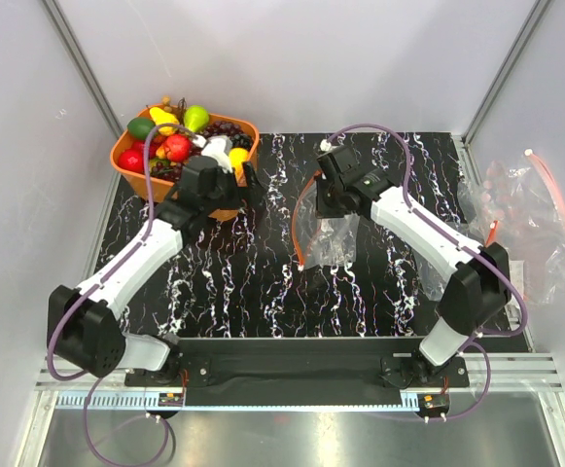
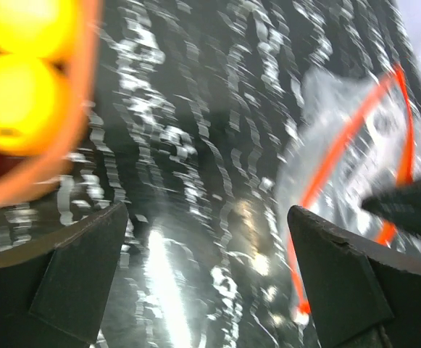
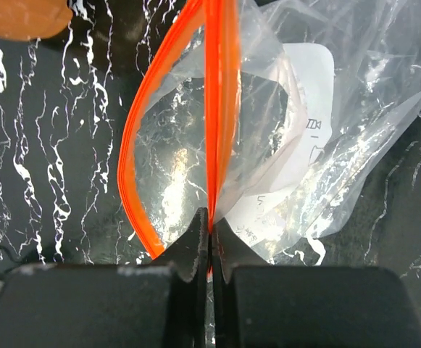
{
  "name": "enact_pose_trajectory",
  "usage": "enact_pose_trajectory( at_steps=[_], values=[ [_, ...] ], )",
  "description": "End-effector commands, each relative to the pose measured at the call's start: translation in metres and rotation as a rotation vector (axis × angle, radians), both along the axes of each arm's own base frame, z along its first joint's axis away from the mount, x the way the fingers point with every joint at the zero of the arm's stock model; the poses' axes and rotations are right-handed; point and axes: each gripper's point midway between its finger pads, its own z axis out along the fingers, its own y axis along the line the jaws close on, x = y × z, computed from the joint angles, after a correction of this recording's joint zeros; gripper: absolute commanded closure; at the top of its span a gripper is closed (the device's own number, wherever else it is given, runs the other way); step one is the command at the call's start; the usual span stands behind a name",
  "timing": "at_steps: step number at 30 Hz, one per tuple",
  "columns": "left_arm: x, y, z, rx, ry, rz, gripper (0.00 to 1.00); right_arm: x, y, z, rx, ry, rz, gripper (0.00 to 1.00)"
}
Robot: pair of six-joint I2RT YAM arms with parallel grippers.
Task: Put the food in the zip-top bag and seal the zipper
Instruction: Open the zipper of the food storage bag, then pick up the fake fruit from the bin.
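Orange-red zipper point(image 3: 217, 109) runs straight up from the right gripper point(image 3: 210, 233), whose jaws are pressed together on one lip of the strip. The other lip bows out to the left, so the mouth of the clear bag point(image 3: 290, 152) stands open in a loop. The bag hangs crumpled over the black marbled mat point(image 1: 263, 282), near the middle and to the right of the orange basket point(image 1: 124, 161), with nothing visible inside it but a white printed patch. The left gripper point(image 2: 206, 217) hangs over the mat between basket and bag, jaws spread wide and empty, both dark fingers point(image 2: 65, 283) framing bare mat. All the food point(image 1: 175, 146) sits heaped in the basket at the mat's far left corner: red, green and yellow pieces and dark grapes. The left wrist view is blurred, showing two yellow pieces behind the basket rim. At the right, off the mat, lies more clear plastic point(image 1: 520, 209), perhaps spare bags.
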Motion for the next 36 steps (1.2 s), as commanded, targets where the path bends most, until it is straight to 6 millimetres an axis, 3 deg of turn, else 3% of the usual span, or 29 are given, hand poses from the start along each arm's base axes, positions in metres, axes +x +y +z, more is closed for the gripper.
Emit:
enact_pose_trajectory(
  at_steps=[1,2,3,4,7,8,9,11,12,16,17,18,22,24,25,26,28,32,36],
  values=[
    [0.028,0.029,0.055,0.019,-0.144,0.114,0.01,0.012,0.008,0.014,0.046,-0.046,0.045,1.0],
    [0.037,0.041,0.059,0.049,-0.16,0.167,0.01,0.013,0.008,0.013,0.047,-0.044,0.048,1.0],
    [0.045,0.046,0.051,0.09,-0.139,0.193,0.01,0.012,0.009,0.014,0.052,-0.042,0.059,1.0],
    [0.055,0.051,0.07,0.115,-0.179,0.216,0.01,0.012,0.01,0.014,0.051,-0.04,0.067,1.0],
    [0.079,0.074,0.058,0.224,-0.132,0.308,0.01,0.01,0.01,0.014,0.047,-0.035,0.082,1.0],
    [0.09,0.086,0.073,0.236,-0.153,0.348,0.01,0.01,0.009,0.013,0.045,-0.031,0.085,1.0],
    [0.098,0.091,0.06,0.263,-0.116,0.353,0.01,0.009,0.011,0.014,0.046,-0.032,0.095,1.0],
    [0.111,0.11,0.069,0.271,-0.109,0.387,0.01,0.008,0.01,0.014,0.045,-0.031,0.102,1.0],
    [0.119,0.116,0.059,0.283,-0.08,0.392,0.01,0.008,0.01,0.014,0.042,-0.031,0.105,1.0],
    [0.143,0.146,0.052,0.328,-0.036,0.421,0.01,0.008,0.008,0.014,0.04,-0.033,0.104,1.0],
    [0.148,0.156,0.035,0.36,0.01,0.426,0.01,0.006,0.012,0.016,0.058,-0.028,0.123,1.0],
    [0.154,0.16,0.043,0.367,-0.001,0.433,0.01,0.006,0.013,0.015,0.06,-0.026,0.125,1.0],
    [0.156,0.165,0.013,0.42,0.076,0.396,0.02,0.008,0.016,0.015,0.076,-0.028,0.13,1.0],
    [0.155,0.161,0.011,0.399,0.064,0.374,0.03,0.01,0.018,0.014,0.077,-0.027,0.134,1.0],
    [0.15,0.16,-0.003,0.395,0.088,0.363,0.04,0.011,0.019,0.014,0.077,-0.027,0.13,1.0],
    [0.152,0.159,0.002,0.365,0.064,0.352,0.06,0.011,0.018,0.011,0.074,-0.02,0.131,1.0],
    [0.151,0.156,-0.004,0.334,0.066,0.333,0.12,0.011,0.018,0.009,0.071,-0.011,0.126,1.0],
    [0.155,0.154,-0.019,0.269,0.092,0.29,0.35,0.01,0.017,0.003,0.066,0.007,0.116,1.0],
    [0.16,0.152,-0.029,0.238,0.118,0.266,0.43,0.008,0.015,-0.002,0.06,0.02,0.106,1.0]
  ],
)
